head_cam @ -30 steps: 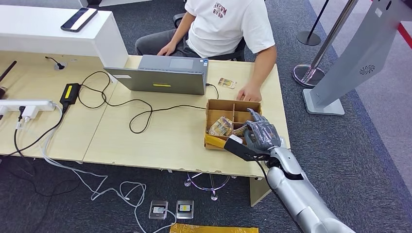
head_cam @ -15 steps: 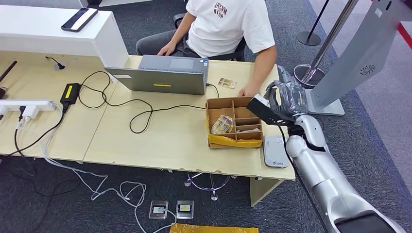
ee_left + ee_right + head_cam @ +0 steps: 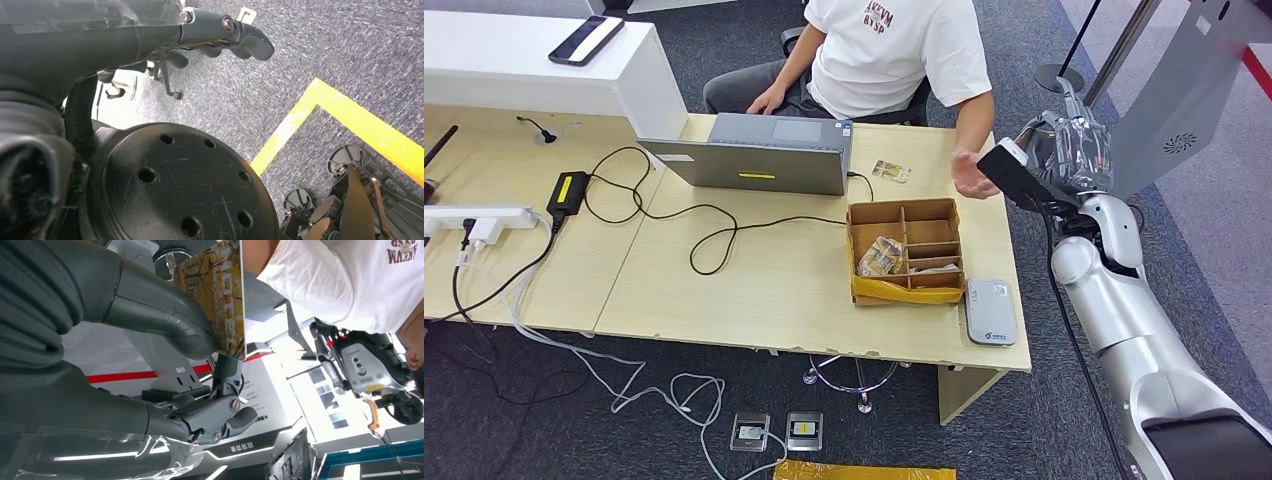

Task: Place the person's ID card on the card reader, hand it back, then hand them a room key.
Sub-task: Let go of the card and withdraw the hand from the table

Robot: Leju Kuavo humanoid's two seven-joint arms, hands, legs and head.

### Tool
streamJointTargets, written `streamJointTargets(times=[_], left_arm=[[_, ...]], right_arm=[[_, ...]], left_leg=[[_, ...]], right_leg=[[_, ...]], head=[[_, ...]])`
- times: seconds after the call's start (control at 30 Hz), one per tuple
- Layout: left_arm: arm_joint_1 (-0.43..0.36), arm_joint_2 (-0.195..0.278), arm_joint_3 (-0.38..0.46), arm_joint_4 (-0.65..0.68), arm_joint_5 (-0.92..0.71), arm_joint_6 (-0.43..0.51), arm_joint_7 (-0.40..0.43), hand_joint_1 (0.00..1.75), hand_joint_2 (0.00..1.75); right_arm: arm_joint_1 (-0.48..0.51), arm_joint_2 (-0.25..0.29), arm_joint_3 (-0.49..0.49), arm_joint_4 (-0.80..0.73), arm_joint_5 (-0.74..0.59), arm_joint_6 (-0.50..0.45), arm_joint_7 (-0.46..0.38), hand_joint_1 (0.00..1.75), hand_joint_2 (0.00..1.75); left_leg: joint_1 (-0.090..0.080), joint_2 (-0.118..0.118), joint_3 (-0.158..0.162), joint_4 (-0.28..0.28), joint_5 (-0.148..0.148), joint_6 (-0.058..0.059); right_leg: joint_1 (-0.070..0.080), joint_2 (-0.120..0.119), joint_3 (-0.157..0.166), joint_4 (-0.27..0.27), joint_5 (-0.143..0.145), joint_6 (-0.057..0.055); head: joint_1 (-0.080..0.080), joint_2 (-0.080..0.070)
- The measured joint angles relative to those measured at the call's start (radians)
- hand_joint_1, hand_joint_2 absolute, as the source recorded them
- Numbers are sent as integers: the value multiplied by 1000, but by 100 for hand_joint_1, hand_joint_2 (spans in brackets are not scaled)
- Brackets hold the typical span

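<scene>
— Risk spotted at that handover?
— Saw room key [image 3: 222,300] pinched by its edge in right hand's [image 3: 1072,150] fingers [image 3: 165,315], near person's open hand [image 3: 972,170], past desk [image 3: 774,290] edge. Feared early release: would have dropped to floor.
— And left hand [image 3: 225,30]?
— Hung low; fingers were open.

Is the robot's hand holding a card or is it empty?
Holding one. In the right wrist view, the right hand pinches a yellow hotel card between its thumb and a finger, raised toward the person's open hand.
</scene>
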Motion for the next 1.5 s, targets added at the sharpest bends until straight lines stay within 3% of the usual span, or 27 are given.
streamJointTargets(times=[0.53, 0.83, 1.17, 1.2, 1.3, 1.33, 1.5], left_arm=[[-3, 0, 13, 3, -21, 0, 3, 0, 0], [-3, 6, 13, 3, -67, 0, 14, 0, 0], [-2, 21, 23, 2, -97, 0, 14, 0, 0], [-2, 23, 25, 2, -98, 0, 14, 0, 0], [-1, 27, 31, 0, -100, 0, 14, 0, 0], [0, 28, 32, -1, -101, 0, 14, 0, 0], [2, 34, 37, -8, -105, 0, 15, 0, 0]], right_arm=[[-15, 4, -15, 34, 12, 0, -21, 175, 175], [-117, 54, -10, 200, 62, 27, -24, 175, 175], [-152, 97, -7, 308, 86, 31, -1, 175, 175], [-153, 99, -7, 314, 87, 31, 0, 148, 175], [-155, 106, -5, 334, 87, 30, 0, 17, 175], [-156, 107, -2, 340, 87, 30, 0, 0, 175], [-155, 112, 8, 358, 93, 26, 0, 0, 175]], left_leg=[[0, -1, -1, 0, 0, 0], [0, -1, -1, 0, 0, 0], [0, -1, -1, 0, 0, 0], [0, -1, -1, 0, 0, 0], [0, -1, -1, 0, 0, 0], [0, -1, -1, 0, 0, 0], [0, -1, -1, 0, 0, 0]], right_leg=[[0, -1, 0, 0, 0, 0], [0, -1, 0, 0, 0, 0], [0, -1, 0, 0, 0, 0], [0, -1, 0, 0, 0, 0], [0, -1, 0, 0, 0, 0], [0, -1, 0, 0, 0, 0], [0, -1, 0, 0, 0, 0]], head=[[0, 0], [0, 0], [0, 0], [0, 0], [0, 0], [0, 0], [0, 0]])
